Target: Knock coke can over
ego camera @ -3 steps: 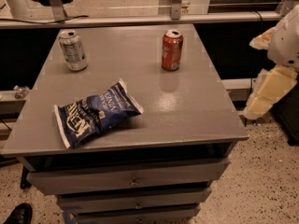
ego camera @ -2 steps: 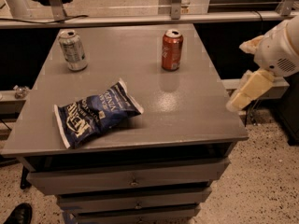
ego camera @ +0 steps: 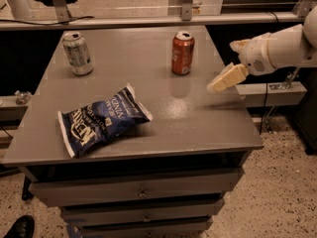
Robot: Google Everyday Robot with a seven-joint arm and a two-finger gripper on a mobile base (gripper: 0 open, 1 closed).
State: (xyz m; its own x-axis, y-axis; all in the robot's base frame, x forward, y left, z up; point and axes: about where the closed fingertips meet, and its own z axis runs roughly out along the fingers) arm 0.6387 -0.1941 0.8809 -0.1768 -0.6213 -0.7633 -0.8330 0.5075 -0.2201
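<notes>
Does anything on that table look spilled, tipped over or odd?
Nothing stands out. The coke can and silver can stand upright, the blue chip bag lies flat, and the gripper hovers above the table at right, touching nothing.

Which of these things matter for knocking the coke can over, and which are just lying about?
Job: small red aluminium coke can, upright on the grey table; the robot's hand, above that table's right edge.
Lying about: silver-grey aluminium can, far left; crumpled blue chip bag, front left.
</notes>
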